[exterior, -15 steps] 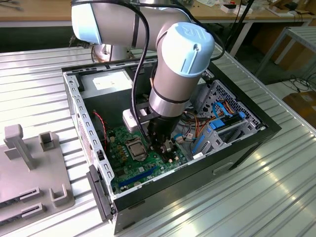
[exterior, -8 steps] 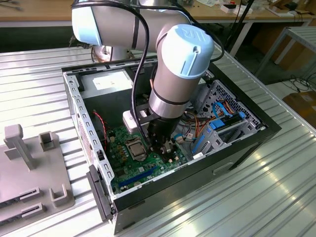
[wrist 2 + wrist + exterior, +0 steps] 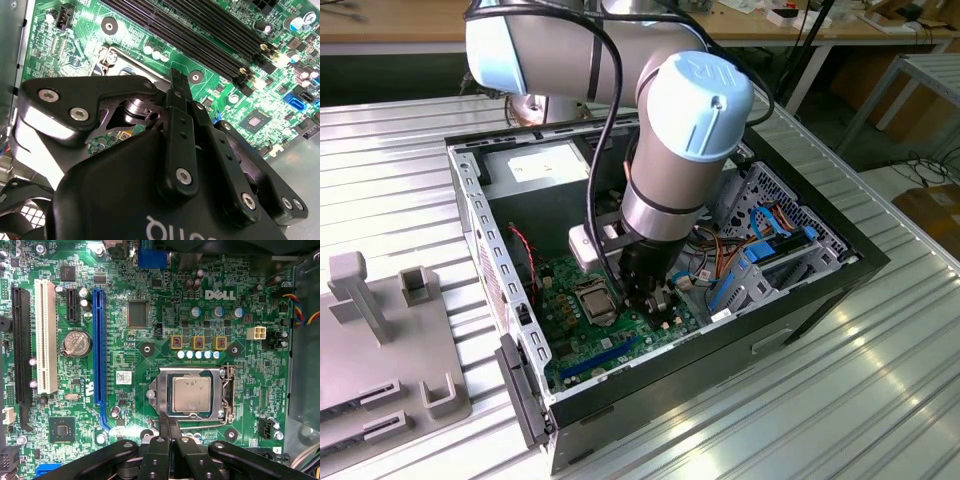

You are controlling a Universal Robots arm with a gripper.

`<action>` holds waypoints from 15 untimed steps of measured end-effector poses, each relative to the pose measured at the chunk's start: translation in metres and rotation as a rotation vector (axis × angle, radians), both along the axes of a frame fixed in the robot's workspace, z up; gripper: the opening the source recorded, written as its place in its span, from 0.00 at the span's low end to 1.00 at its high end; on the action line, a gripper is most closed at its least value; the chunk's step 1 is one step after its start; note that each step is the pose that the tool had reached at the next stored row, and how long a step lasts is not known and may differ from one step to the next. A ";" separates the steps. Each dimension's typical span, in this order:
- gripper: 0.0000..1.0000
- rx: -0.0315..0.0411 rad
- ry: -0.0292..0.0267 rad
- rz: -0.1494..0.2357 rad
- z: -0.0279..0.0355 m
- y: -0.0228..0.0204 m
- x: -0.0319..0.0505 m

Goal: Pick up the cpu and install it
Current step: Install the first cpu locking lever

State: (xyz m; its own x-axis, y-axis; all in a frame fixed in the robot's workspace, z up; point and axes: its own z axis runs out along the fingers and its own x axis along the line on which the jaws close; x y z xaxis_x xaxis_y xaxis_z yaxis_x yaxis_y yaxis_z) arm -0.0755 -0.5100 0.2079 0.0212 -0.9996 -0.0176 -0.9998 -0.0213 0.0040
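- The small square silver-topped cpu (image 3: 190, 395) sits seated inside the metal-framed socket (image 3: 155, 385) on the green motherboard (image 3: 150, 335), so it appears already installed.
- The black gripper (image 3: 169, 426) hovers just beside the socket, its fingers pressed together and holding nothing.

The arm (image 3: 670, 150) reaches steeply downward, its silver wrist segment nearly vertical with a blue-capped joint at the top. The black gripper (image 3: 169, 426) points straight down, its fingers (image 3: 176, 95) pressed together, holding nothing.
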 end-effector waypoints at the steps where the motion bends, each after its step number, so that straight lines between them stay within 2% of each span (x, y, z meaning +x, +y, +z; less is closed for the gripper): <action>1: 0.11 0.0000 0.0000 0.000 0.0000 -0.0001 0.0000; 15: 0.11 -0.0003 0.0001 0.000 -0.0027 -0.0002 0.0009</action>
